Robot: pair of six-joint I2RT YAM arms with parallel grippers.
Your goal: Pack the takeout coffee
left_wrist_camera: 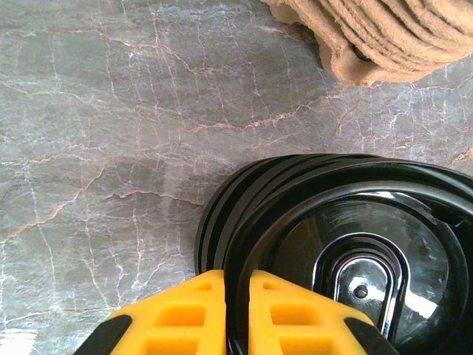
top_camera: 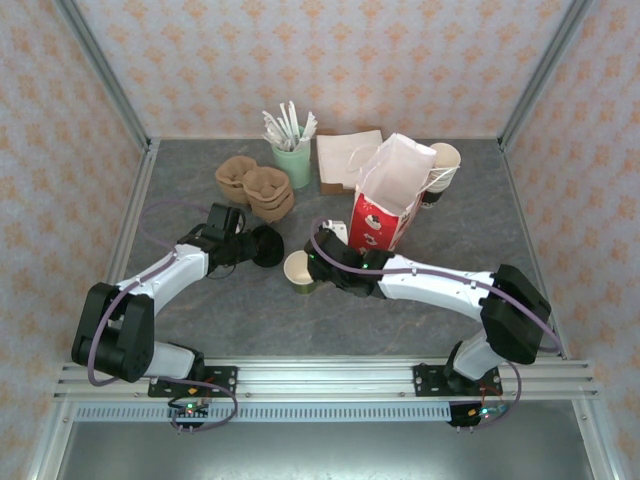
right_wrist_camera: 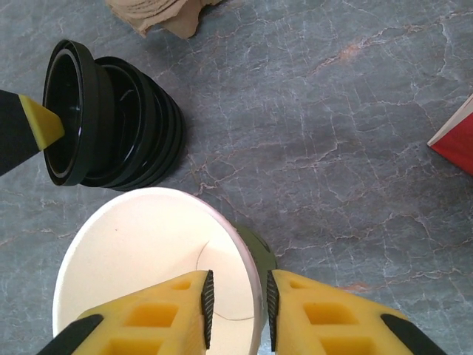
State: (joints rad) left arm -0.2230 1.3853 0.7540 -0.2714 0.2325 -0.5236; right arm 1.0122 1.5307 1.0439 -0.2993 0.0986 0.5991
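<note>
We see the takeout coffee cup [top_camera: 298, 271] standing upright on the grey marbled table [top_camera: 400, 330], near the middle and just in front of the red-and-white bag [top_camera: 390, 195]. The cup has no lid on it. In the right wrist view its cream inside [right_wrist_camera: 148, 259] faces the camera, and a sliver of its olive-green side shows beyond the rim.

The right end effector [top_camera: 318, 262] straddles the cup's rim with its fingers open. In its own view [right_wrist_camera: 238, 303] one yellow finger sits inside the wall and the other outside, with the wall between them.

Just to the left of the cup is a stack of black lids [top_camera: 268, 245], tipped over so the lids fan out [right_wrist_camera: 137, 140]. The left end effector [top_camera: 245, 245] is pressed together on the rim of the black lid [left_wrist_camera: 355, 259] at the end of that stack. In its own view [left_wrist_camera: 236, 296] the rim runs between the two yellow fingers. The right wrist view shows this lid [right_wrist_camera: 70, 111] on edge, leaning against the others.

Behind the lids lie brown pulp cup carriers [top_camera: 255, 185]. Next to them a mint-green cup [top_camera: 293, 160] holds white wrapped sticks. Flat brown paper [top_camera: 345, 158] lies near the back wall. The bag stands open, and a stack of cream cups [top_camera: 443, 165] stands just beside its right side.
</note>
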